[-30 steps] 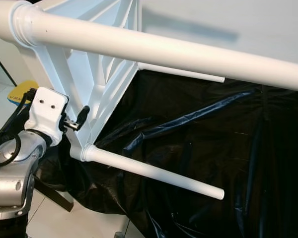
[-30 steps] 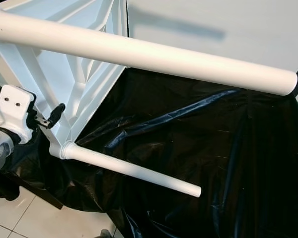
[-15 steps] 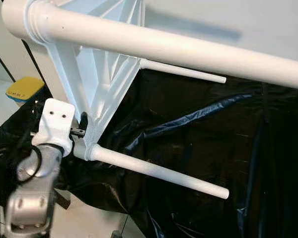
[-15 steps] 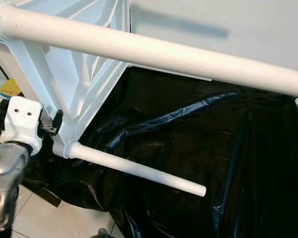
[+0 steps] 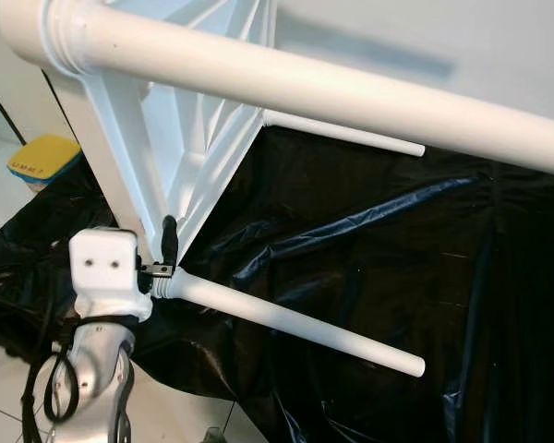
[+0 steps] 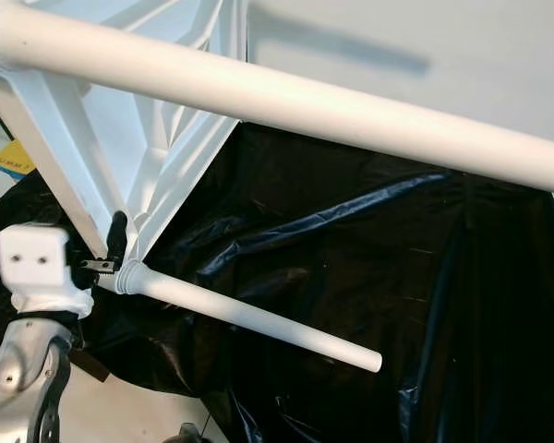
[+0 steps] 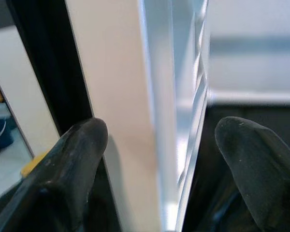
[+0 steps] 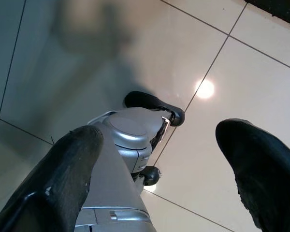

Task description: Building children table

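The left pincer (image 5: 166,247) has swung in to straddle the white table (image 5: 180,138) edge beside the lower leg (image 5: 286,318).

No text, brand or number can be read anywhere. The yellow object (image 5: 42,157) on the floor by the far left corner of the black sheet (image 5: 369,268) carries small dark markings. They are too blurred to make out.

Table leg (image 5: 295,92) across upper space
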Motion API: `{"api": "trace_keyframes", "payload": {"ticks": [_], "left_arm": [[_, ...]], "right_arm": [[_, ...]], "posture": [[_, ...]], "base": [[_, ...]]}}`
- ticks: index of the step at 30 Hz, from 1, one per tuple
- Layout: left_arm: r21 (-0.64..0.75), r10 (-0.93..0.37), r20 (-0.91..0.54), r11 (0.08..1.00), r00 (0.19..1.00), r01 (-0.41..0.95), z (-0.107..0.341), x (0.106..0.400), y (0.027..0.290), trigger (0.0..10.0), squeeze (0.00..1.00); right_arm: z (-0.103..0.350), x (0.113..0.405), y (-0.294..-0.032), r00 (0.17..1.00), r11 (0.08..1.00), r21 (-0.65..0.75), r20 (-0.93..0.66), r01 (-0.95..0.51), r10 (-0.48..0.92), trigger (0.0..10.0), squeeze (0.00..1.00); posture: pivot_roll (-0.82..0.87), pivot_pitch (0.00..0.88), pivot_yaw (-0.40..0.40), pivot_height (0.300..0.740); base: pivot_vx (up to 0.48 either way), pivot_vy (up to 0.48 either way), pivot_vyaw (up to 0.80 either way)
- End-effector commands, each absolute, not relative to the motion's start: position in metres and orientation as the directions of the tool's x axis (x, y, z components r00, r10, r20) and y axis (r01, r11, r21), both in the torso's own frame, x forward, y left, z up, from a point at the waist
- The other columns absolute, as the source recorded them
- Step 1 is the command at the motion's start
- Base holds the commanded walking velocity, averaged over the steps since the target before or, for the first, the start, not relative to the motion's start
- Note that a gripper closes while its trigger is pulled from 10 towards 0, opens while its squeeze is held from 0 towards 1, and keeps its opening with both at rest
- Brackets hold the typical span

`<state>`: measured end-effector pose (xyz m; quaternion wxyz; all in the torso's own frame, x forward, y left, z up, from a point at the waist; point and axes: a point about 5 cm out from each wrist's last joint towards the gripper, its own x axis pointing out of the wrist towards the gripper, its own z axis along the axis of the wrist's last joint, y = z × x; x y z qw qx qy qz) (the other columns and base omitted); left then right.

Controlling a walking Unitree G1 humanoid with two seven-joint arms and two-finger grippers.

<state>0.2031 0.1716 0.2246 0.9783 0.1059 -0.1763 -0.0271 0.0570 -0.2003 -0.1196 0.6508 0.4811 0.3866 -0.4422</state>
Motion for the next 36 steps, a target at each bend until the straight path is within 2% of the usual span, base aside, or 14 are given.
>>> {"api": "trace_keyframes", "payload": {"ticks": [1, 2, 4, 5, 7, 8, 17, 23, 28, 31, 36], "left_arm": [[0.137, -0.011, 0.384, 0.99, 0.923, -0.045, 0.229, 0.199, 0.17, 10.0, 0.0], [0.137, -0.011, 0.384, 0.99, 0.923, -0.045, 0.229, 0.199, 0.17, 10.0, 0.0], [0.136, -0.126, 0.347, 0.987, 0.929, 0.083, 0.225, 0.197, 0.157, 10.0, 0.0], [0.136, -0.126, 0.347, 0.987, 0.929, 0.083, 0.225, 0.197, 0.157, 10.0, 0.0], [0.206, -0.291, 0.319, 0.95, 0.902, 0.234, 0.219, 0.189, 0.144, 10.0, 0.0], [0.228, -0.332, 0.307, 0.936, 0.892, 0.269, 0.217, 0.185, 0.141, 10.0, 0.0], [0.257, -0.382, 0.265, 0.913, 0.885, 0.318, 0.208, 0.167, 0.141, 10.0, 0.0], [0.146, -0.427, 0.177, 0.903, 0.887, 0.405, 0.196, 0.159, 0.134, 10.0, 0.0], [0.08, -0.383, 0.165, 0.924, 0.909, 0.375, 0.188, 0.172, 0.134, 10.0, 0.0], [0.064, -0.335, 0.083, 0.942, 0.939, 0.33, 0.168, 0.201, 0.124, 10.0, 0.0], [0.069, -0.329, 0.061, 0.943, 0.942, 0.324, 0.162, 0.207, 0.122, 10.0, 0.0]], "right_arm": [[-0.101, 0.141, -0.189, 0.457, 0.982, -0.076, -0.889, -0.172, 0.012, 10.0, 0.0], [-0.101, 0.141, -0.189, 0.457, 0.982, -0.076, -0.889, -0.172, 0.012, 10.0, 0.0], [-0.101, 0.14, -0.188, 0.456, 0.982, -0.076, -0.89, -0.175, 0.013, 10.0, 0.0], [-0.101, 0.14, -0.188, 0.456, 0.982, -0.076, -0.89, -0.175, 0.013, 10.0, 0.0], [-0.102, 0.14, -0.188, 0.455, 0.982, -0.075, -0.89, -0.175, 0.013, 10.0, 0.0], [-0.102, 0.14, -0.188, 0.455, 0.982, -0.075, -0.89, -0.175, 0.013, 10.0, 0.0], [-0.102, 0.138, -0.188, 0.452, 0.983, -0.074, -0.892, -0.171, 0.011, 10.0, 0.0], [-0.102, 0.138, -0.186, 0.449, 0.979, -0.073, -0.893, -0.188, 0.019, 10.0, 0.0], [-0.102, 0.139, -0.185, 0.45, 0.977, -0.073, -0.893, -0.198, 0.025, 10.0, 0.0], [-0.102, 0.141, -0.183, 0.453, 0.978, -0.071, -0.891, -0.198, 0.027, 10.0, 0.0], [-0.102, 0.142, -0.183, 0.455, 0.979, -0.071, -0.89, -0.192, 0.025, 10.0, 0.0]], "posture": [[0.22, 0.073, -0.074, 0.74], [0.22, 0.073, -0.074, 0.74], [0.22, 0.075, -0.071, 0.74], [0.22, 0.075, -0.071, 0.74], [0.22, 0.075, -0.065, 0.74], [0.22, 0.075, -0.065, 0.74], [0.24, 0.07, -0.057, 0.74], [0.26, 0.067, -0.067, 0.74], [0.26, 0.062, -0.065, 0.74], [0.23, 0.049, -0.054, 0.74], [0.22, 0.048, -0.047, 0.74]], "base": [[0.0, 0.0, 0.0], [0.0, 0.0, 0.0], [0.0, 0.0, 0.0], [0.0, 0.0, 0.0], [0.0, 0.0, 0.0], [0.0, 0.0, 0.0], [0.0, 0.0, 0.0], [0.0, 0.0, 0.0], [0.0, 0.0, 0.0], [0.0, 0.0, 0.0], [0.0, 0.0, 0.0]]}}
